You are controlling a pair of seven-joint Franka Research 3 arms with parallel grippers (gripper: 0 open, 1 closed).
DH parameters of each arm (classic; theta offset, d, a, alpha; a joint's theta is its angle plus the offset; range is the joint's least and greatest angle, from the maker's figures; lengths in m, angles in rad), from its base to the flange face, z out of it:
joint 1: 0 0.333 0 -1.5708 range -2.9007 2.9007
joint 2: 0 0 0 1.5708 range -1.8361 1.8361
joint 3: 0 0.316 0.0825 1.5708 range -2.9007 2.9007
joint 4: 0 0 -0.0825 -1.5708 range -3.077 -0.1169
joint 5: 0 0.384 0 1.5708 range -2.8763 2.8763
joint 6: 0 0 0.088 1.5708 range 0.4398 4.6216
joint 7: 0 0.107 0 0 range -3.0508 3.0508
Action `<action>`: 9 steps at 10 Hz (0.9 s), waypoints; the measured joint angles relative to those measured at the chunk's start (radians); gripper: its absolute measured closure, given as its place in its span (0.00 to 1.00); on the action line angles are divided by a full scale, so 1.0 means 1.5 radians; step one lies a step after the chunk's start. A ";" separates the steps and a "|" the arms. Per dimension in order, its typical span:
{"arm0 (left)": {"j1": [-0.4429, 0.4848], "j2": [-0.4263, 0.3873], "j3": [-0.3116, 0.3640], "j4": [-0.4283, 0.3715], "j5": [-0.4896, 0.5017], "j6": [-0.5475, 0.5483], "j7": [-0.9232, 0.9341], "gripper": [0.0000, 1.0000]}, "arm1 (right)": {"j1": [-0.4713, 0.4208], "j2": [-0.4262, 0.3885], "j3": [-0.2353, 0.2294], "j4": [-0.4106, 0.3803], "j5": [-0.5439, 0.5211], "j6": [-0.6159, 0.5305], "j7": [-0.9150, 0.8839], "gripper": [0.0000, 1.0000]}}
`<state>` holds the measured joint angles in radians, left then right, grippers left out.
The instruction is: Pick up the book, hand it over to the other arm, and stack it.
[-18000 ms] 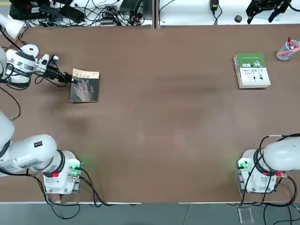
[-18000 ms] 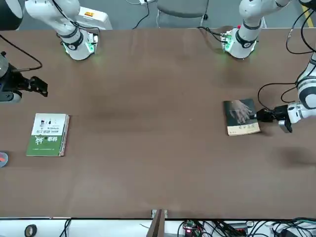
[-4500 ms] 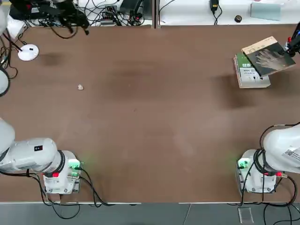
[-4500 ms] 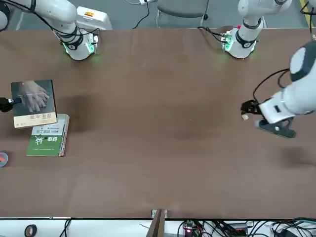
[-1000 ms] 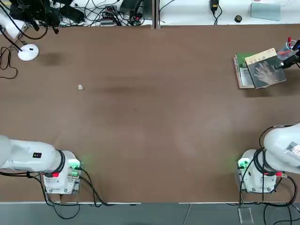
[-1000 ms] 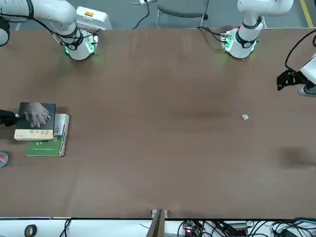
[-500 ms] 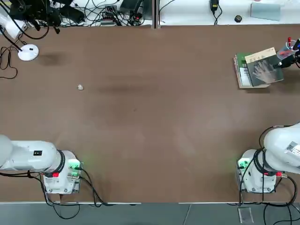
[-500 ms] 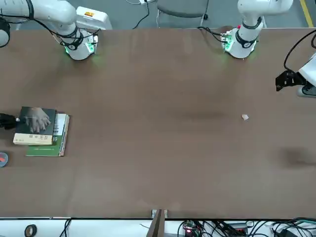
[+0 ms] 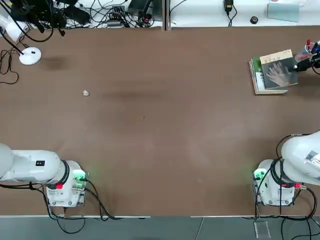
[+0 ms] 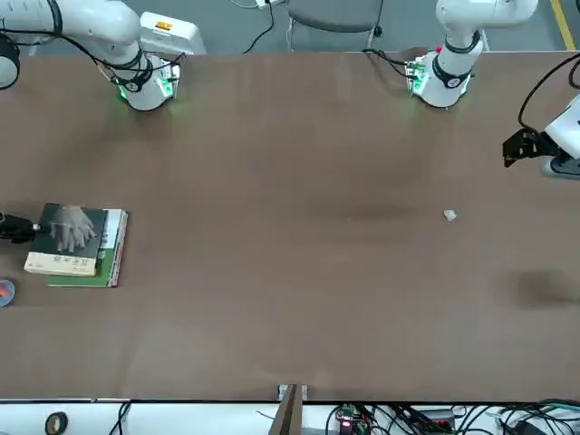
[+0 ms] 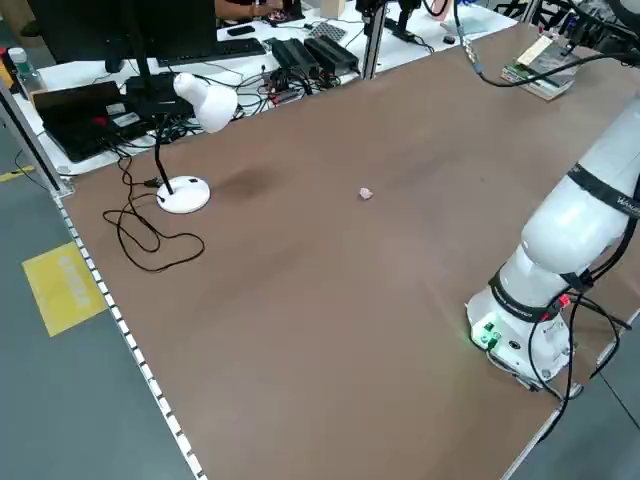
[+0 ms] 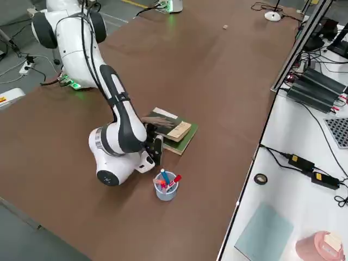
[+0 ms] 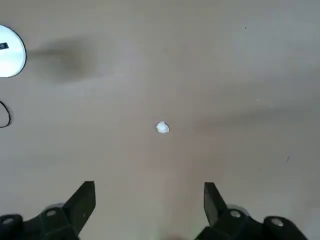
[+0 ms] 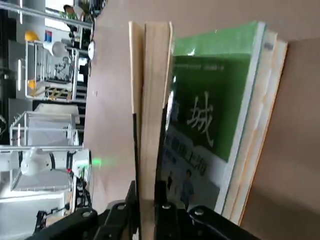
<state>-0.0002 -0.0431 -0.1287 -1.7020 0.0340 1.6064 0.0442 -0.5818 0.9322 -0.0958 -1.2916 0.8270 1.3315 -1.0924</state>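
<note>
The book point(image 9: 278, 71), dark-covered with a pale hand picture, lies nearly flat over the green-and-white book point(image 9: 259, 81) at the table's far right. It overhangs that book toward the right arm's side. My right gripper point(image 9: 299, 63) is shut on the book's point(image 10: 67, 236) outer edge, low over the table. In the right wrist view the book point(image 14: 151, 115) shows edge-on between the fingers, beside the green cover point(image 14: 215, 95). My left gripper point(image 10: 519, 149) hangs high over the far left of the table, open and holding nothing point(image 13: 150, 200).
A pen cup point(image 12: 165, 186) stands just behind the right gripper, near the table's edge. A white scrap point(image 9: 85, 93) lies on the left half of the table. The round base of a desk lamp point(image 9: 30, 56) sits at the far left corner, among cables.
Over the last second the right gripper has barely moved the book over the green-and-white book. The left gripper has risen and opened.
</note>
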 joint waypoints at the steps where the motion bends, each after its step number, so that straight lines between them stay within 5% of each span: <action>1: 0.000 0.000 0.000 0.000 0.000 0.000 0.000 0.04 | 0.001 0.000 0.001 -0.006 0.006 0.010 0.000 0.84; 9: 0.000 0.000 0.000 0.000 0.000 0.000 0.005 0.04 | 0.022 0.003 0.005 -0.028 0.010 0.038 0.000 0.84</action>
<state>-0.0001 -0.0429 -0.1291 -1.7019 0.0339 1.6064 0.0518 -0.5492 0.9368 -0.0885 -1.3329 0.8415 1.3892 -1.0916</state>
